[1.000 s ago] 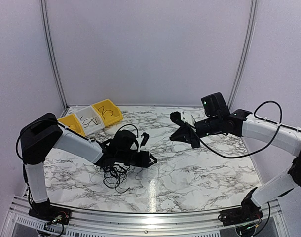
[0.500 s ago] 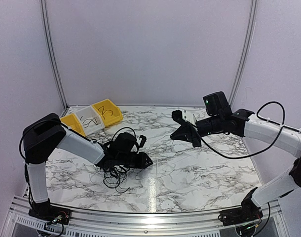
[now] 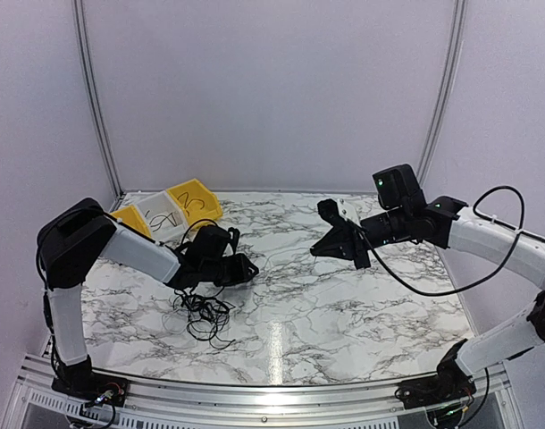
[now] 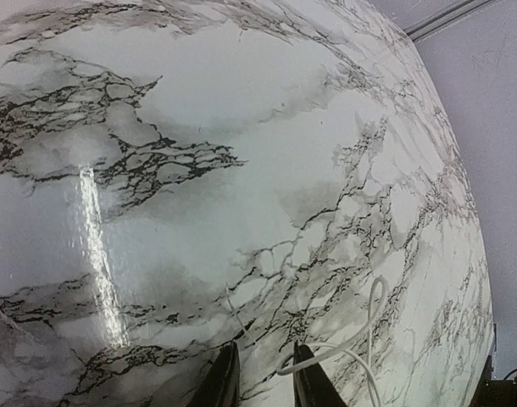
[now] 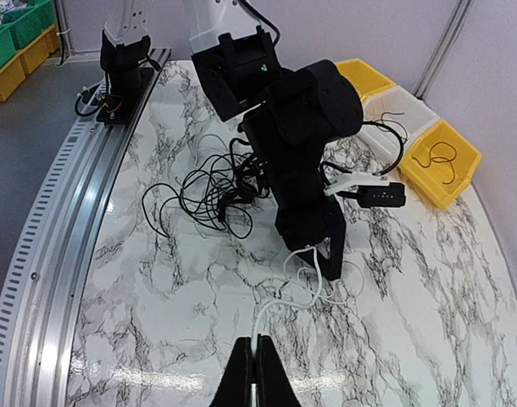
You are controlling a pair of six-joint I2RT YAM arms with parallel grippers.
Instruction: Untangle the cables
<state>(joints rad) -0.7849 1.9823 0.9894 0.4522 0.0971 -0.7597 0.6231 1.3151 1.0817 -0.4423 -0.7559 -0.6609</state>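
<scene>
The cables (image 3: 201,308) are a loose tangle of thin black wires on the marble table, just in front of my left gripper (image 3: 247,267). The tangle also shows in the right wrist view (image 5: 209,182). A thin white cable (image 5: 314,271) runs from my right gripper (image 5: 255,341), which is shut on it, over to my left gripper (image 5: 328,254). In the left wrist view my left gripper (image 4: 264,348) is open, and the white cable (image 4: 364,335) loops across its right finger (image 4: 314,381). My right gripper (image 3: 322,251) hangs above the table's middle.
Two yellow bins (image 3: 197,202) (image 3: 129,221) and a white bin (image 3: 162,215) stand at the back left, with thin wires showing in the white bin and one yellow bin. The table's metal rail (image 5: 51,246) runs along the near edge.
My left gripper has drawn back to the left, away from the table's middle, beside the black tangle. My right gripper has shifted slightly right with the white cable.
</scene>
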